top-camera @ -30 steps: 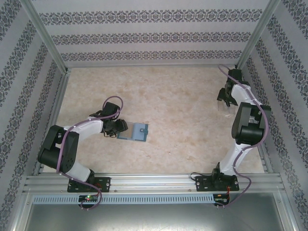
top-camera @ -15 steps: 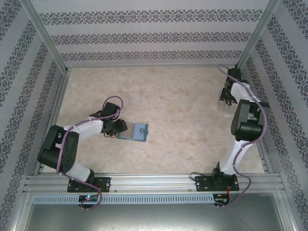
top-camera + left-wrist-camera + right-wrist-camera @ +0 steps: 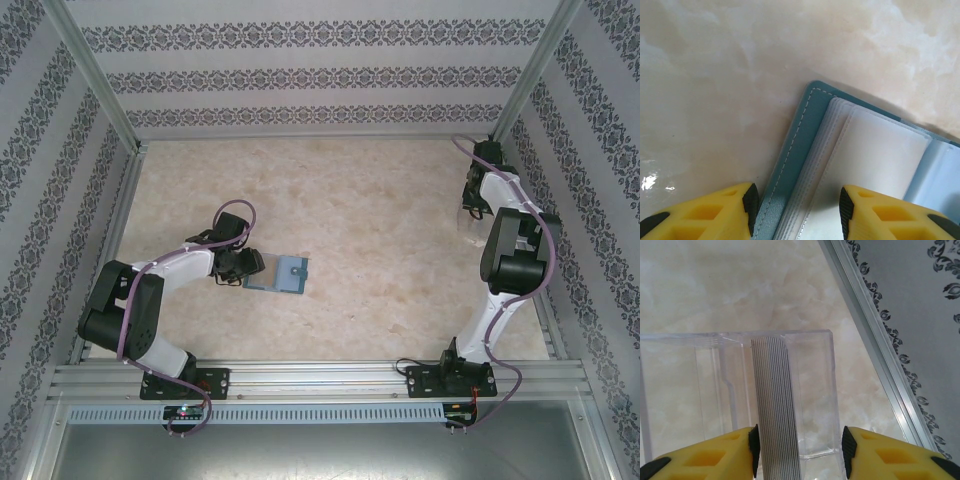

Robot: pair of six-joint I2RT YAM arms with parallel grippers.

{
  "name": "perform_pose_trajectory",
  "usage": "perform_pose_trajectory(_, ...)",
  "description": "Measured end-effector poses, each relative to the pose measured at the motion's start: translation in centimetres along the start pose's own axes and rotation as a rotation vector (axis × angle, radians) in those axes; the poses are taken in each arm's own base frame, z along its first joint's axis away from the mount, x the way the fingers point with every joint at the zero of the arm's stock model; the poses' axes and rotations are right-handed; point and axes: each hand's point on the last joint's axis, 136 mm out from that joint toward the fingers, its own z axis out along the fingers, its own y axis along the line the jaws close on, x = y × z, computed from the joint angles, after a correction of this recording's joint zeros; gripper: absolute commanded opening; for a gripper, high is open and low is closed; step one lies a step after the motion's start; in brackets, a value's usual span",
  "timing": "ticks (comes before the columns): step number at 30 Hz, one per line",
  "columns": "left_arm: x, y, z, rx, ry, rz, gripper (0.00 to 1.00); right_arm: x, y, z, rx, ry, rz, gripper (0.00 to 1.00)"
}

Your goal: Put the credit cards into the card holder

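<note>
Top cam wide overhead; wrist cams close-up, downward.

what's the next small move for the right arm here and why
Probably close the right tool on the credit cards. Its jaws straddle the stack standing on edge in the clear stand; the stack sits against one side with a gap on the other, so nothing seems gripped yet. The card holder lies open under the left tool, ready for a card.
</note>
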Motion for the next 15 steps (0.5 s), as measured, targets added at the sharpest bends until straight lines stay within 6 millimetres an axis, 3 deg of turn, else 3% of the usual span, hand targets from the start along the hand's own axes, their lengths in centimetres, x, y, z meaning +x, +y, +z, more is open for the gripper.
perform_pose_trajectory(9, 0.03, -0.11, -0.07, 0.000, -0.001, 0.004, 0.48, -0.24, -0.16, -0.41, -0.001, -0.015, 0.008, 0.33)
perform_pose_trajectory(15, 0.16, -0.17, -0.08, 0.002, 0.006, 0.004, 0.47, -0.24, -0.10, -0.41, -0.004, -0.014, 0.008, 0.17)
